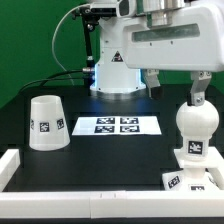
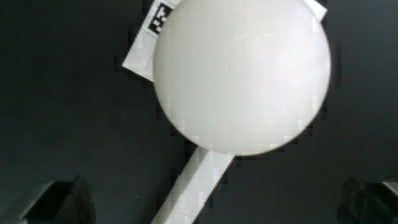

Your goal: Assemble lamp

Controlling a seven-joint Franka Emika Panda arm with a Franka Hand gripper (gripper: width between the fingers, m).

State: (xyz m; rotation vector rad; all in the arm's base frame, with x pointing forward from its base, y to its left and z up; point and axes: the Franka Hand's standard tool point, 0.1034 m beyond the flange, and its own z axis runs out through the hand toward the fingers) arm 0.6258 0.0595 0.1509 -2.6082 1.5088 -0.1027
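The white ball bulb (image 1: 196,122) sits upright on the angular white base block (image 1: 190,160), which carries black-and-white tags, at the exterior view's right. My gripper (image 1: 197,98) hangs just above the bulb's top. In the wrist view the bulb (image 2: 240,75) fills the middle of the picture, and a tagged corner of the base (image 2: 157,18) shows beside it. My gripper (image 2: 217,205) is open. Its dark fingertips (image 2: 63,202) stand far apart at the picture's edge and hold nothing. The white cone shade (image 1: 47,122) stands alone at the exterior view's left.
The marker board (image 1: 117,125) lies flat in the middle of the black table. A white raised rail (image 1: 20,160) borders the table's front and sides. A stretch of it (image 2: 199,185) shows in the wrist view. The arm's pedestal (image 1: 115,75) stands at the back.
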